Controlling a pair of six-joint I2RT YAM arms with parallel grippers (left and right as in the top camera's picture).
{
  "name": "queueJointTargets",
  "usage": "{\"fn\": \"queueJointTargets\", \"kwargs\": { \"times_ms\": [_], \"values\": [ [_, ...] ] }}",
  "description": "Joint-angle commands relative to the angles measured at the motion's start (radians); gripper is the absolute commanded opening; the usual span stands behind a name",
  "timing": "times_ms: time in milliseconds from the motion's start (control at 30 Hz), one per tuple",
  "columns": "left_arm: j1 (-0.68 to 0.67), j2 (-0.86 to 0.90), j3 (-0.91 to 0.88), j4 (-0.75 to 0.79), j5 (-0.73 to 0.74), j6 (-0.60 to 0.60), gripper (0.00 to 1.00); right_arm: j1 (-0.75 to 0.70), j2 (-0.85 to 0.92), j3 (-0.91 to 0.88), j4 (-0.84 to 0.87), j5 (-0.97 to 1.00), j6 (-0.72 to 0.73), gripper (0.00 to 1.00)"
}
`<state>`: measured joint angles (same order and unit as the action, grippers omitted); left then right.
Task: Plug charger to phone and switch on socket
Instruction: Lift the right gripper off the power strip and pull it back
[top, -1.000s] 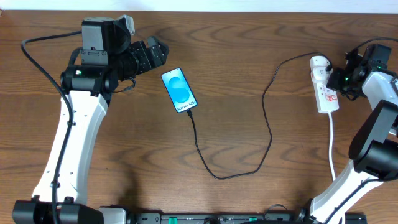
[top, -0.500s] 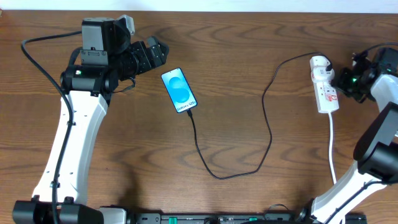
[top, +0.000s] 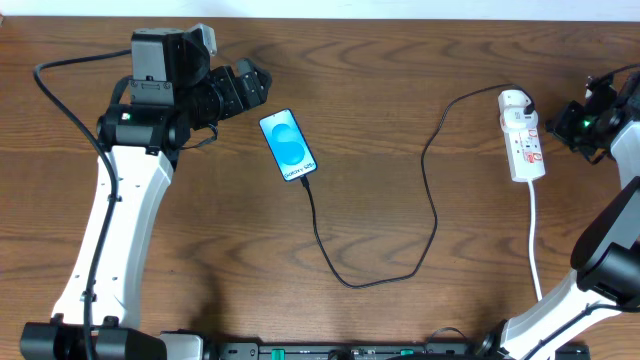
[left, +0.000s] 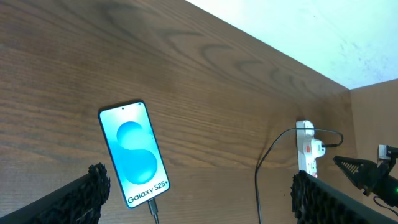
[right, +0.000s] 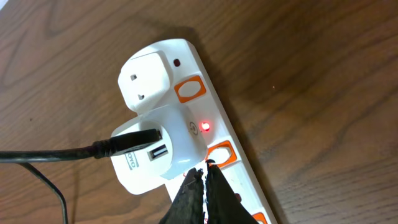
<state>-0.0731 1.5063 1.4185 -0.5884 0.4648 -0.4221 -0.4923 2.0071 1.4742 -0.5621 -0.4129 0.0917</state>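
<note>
The phone (top: 288, 146) lay on the counter (top: 380, 80), the charger (right: 62, 152) joining it to the socket (top: 522, 140). Left fingers (left: 81, 196) were released wide; right fingers (right: 189, 199) were clenched empty beside an orange switch (right: 221, 152).

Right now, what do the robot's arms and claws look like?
The left arm and right arm have white shells and black joints. A black cable loops beside the left one. The left claw and right claw are black.
</note>
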Motion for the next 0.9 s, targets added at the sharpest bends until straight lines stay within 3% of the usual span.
{"fn": "queueJointTargets", "kwargs": {
  "times_ms": [0, 300, 467, 867],
  "values": [
    [0.004, -0.004, -0.001, -0.003, -0.006, -0.001, 0.95, -0.001, -0.019, 0.014, -0.007, -0.023, 0.017, 0.03],
    [0.004, -0.004, -0.001, -0.003, -0.006, -0.001, 0.95, -0.002, -0.182, 0.016, -0.085, -0.035, 0.016, 0.08],
    [0.004, -0.004, -0.001, -0.003, -0.006, -0.001, 0.95, 0.018, -0.328, 0.016, -0.190, -0.043, 0.016, 0.17],
    [0.004, -0.004, -0.001, -0.003, -0.006, -0.001, 0.95, 0.232, -0.612, 0.016, -0.329, -0.042, -0.003, 0.22]
  ]
}}
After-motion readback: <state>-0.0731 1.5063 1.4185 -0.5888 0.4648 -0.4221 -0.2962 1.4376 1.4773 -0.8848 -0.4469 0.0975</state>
